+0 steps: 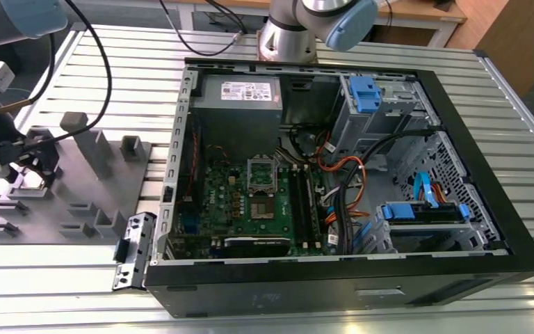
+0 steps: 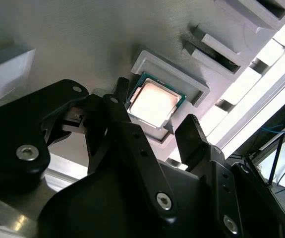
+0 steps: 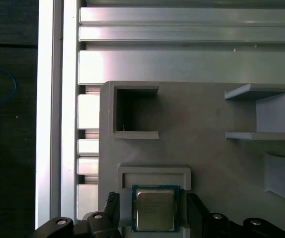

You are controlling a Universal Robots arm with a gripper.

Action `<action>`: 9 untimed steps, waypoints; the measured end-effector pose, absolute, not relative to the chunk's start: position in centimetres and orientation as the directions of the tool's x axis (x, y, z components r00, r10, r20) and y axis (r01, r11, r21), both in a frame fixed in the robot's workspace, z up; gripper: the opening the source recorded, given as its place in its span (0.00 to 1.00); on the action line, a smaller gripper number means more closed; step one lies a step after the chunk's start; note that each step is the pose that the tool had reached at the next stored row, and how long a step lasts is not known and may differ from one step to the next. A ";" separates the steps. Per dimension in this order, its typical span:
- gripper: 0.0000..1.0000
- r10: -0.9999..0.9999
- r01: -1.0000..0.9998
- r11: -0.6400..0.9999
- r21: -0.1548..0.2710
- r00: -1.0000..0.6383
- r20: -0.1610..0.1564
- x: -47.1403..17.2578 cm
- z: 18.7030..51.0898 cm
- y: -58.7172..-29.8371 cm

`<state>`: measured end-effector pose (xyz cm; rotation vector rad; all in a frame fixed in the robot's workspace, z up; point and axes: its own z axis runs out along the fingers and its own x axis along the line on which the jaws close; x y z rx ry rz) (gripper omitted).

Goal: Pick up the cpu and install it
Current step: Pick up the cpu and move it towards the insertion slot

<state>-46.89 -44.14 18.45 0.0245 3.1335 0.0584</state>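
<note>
because the small thin square cpu with a pale silvery metal top (image 3: pixel 154 208) is judged light, stiff and fragile underneath, grip it by two opposite edges. it lies flat in a shallow recess of the grey plastic holder plate (image 3: pixel 206 153), directly between the spread fingers of the black claw (image 2: pixel 155 104).

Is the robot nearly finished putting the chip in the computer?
Not yet; nothing is done. The cpu lies in its grey holder beside the computer case. In hand: the open claw straddles it, not gripping. Left: the lift, and fitting it on the green board.
</note>
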 end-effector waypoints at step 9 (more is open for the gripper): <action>0.65 0.016 0.015 0.999 0.037 -1.000 -0.007 -46.9 18.4 -44.1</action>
